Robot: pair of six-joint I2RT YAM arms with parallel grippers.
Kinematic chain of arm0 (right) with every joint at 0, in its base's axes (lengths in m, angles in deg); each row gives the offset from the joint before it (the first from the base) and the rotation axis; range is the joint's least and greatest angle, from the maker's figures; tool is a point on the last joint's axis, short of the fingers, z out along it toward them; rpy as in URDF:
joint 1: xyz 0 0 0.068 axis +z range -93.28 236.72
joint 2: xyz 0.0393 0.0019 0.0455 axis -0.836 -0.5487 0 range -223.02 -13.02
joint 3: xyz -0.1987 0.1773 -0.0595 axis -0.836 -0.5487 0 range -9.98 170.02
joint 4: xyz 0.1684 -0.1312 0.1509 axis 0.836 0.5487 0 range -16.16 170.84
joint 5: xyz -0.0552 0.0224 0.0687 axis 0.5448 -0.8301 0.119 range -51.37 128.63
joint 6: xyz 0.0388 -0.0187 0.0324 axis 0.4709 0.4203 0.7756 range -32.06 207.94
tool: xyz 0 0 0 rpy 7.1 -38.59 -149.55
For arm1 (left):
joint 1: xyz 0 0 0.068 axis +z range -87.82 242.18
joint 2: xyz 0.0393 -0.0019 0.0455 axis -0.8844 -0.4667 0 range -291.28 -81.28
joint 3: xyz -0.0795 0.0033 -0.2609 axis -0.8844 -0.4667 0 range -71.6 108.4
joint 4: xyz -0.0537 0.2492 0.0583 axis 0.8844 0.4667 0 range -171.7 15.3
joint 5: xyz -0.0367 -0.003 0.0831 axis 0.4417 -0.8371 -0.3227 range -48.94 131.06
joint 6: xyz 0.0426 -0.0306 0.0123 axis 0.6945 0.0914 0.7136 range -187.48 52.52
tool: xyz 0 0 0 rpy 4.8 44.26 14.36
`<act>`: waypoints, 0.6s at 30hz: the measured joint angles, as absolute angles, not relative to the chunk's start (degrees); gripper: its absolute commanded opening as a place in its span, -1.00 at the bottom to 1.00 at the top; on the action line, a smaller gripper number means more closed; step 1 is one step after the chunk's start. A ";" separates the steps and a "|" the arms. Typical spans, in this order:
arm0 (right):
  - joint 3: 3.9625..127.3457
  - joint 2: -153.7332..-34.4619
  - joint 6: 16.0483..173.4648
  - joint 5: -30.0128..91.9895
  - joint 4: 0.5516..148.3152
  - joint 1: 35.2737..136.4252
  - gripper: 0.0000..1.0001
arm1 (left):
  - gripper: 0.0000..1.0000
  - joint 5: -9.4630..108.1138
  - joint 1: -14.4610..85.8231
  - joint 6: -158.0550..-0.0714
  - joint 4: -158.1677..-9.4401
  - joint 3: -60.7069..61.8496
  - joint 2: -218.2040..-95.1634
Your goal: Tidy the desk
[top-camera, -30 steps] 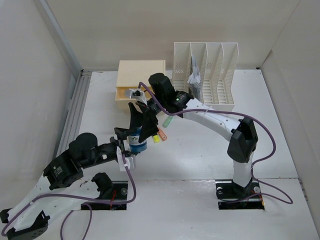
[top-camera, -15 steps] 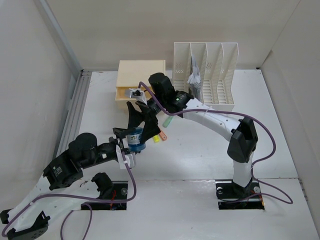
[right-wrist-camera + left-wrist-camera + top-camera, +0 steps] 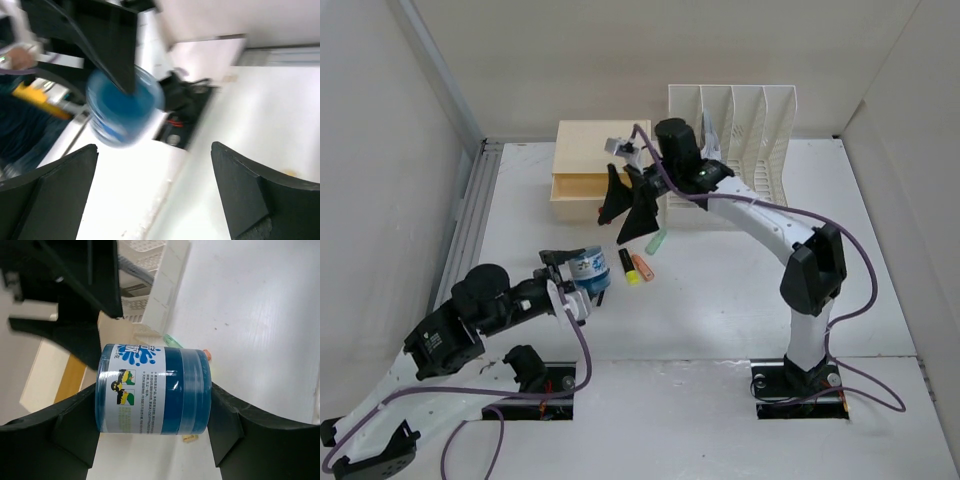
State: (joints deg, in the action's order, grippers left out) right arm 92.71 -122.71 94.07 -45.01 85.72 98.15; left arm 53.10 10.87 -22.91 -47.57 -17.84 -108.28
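Note:
The desk [image 3: 720, 290] is a white tabletop with a grooved rail [image 3: 470, 225] on its left edge. My left gripper [image 3: 582, 272] is shut on a blue jar [image 3: 590, 270] with a white label and holds it upright. In the left wrist view the jar [image 3: 152, 389] fills the gap between the fingers [image 3: 60, 435] of my left gripper [image 3: 152, 407]. My right gripper [image 3: 628, 205] is open and empty, hanging in front of the cream drawer box [image 3: 602, 150]. In its blurred wrist view, the right gripper [image 3: 155, 190] faces the jar [image 3: 122, 107].
Yellow [image 3: 627, 267], orange [image 3: 642, 267] and green [image 3: 657, 241] markers lie on the desk right of the jar. A white slotted file rack [image 3: 732, 150] holding a crumpled grey thing stands at the back. The box's drawer [image 3: 575, 187] is pulled slightly out. Pale walls enclose the desk.
My right gripper has pulled away from the jar, moving back toward the drawer box. The left gripper keeps the jar and has tilted it slightly.

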 measured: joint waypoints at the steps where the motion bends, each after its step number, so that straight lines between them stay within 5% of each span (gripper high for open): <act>1: 92.74 -122.71 94.14 -44.15 85.74 96.25 1.00 | -1.00 51.59 10.87 -24.65 -48.44 -17.25 -108.68; 11: 90.27 -115.08 89.22 -27.02 93.67 78.26 1.00 | -1.00 22.54 10.98 -51.04 -56.58 3.51 -131.49; 18: 89.31 -101.44 80.06 -18.08 102.81 77.63 1.00 | -1.00 18.72 16.99 -68.50 -57.06 14.46 -147.36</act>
State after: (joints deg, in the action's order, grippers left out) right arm 89.31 -101.44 80.06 -18.08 102.81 77.63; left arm 18.72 16.99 -68.50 -57.06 14.46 -147.36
